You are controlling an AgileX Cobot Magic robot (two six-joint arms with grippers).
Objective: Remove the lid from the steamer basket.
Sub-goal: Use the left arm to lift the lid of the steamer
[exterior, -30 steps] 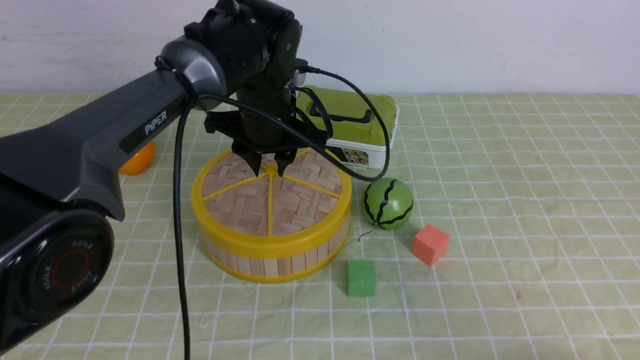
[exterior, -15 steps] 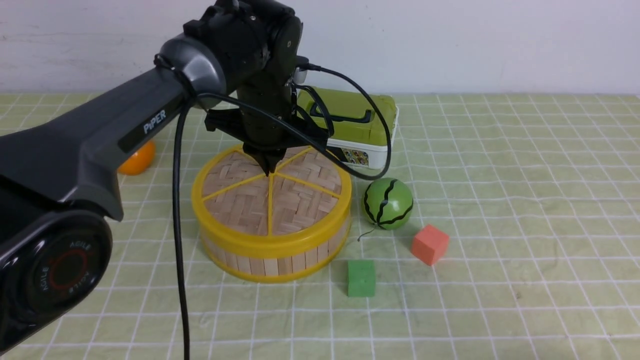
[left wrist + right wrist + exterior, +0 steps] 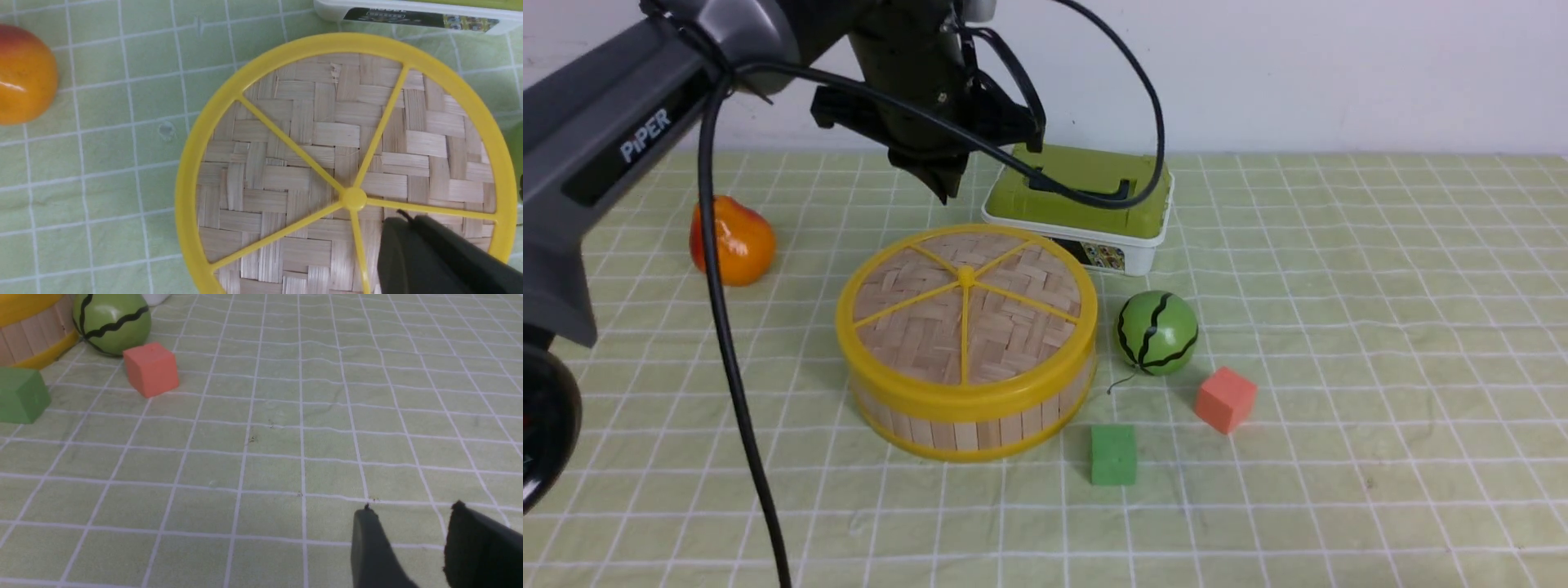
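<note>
Checked cloth (image 3: 1339, 286) bears steamer basket (image 3: 968, 433), lid (image 3: 980, 327) on; left end effector (image 3: 945, 193) together above, right end effector (image 3: 412, 506) apart, wrist-view only.

Looks like a robot test bench in a lab: bare white wall (image 3: 1339, 73) at the far side, green checked cloth (image 3: 1298, 506) over the surface (image 3: 1405, 269), black arm (image 3: 605, 155) marked PiPER with loose cable (image 3: 727, 343), toy watermelon (image 3: 1156, 332), red cube (image 3: 1223, 398) and green cube (image 3: 1112, 454) as props.

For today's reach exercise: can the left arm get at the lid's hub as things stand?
Probably yes: the left arm holds its jaws shut above the lid, near the hub, nothing between.
</note>
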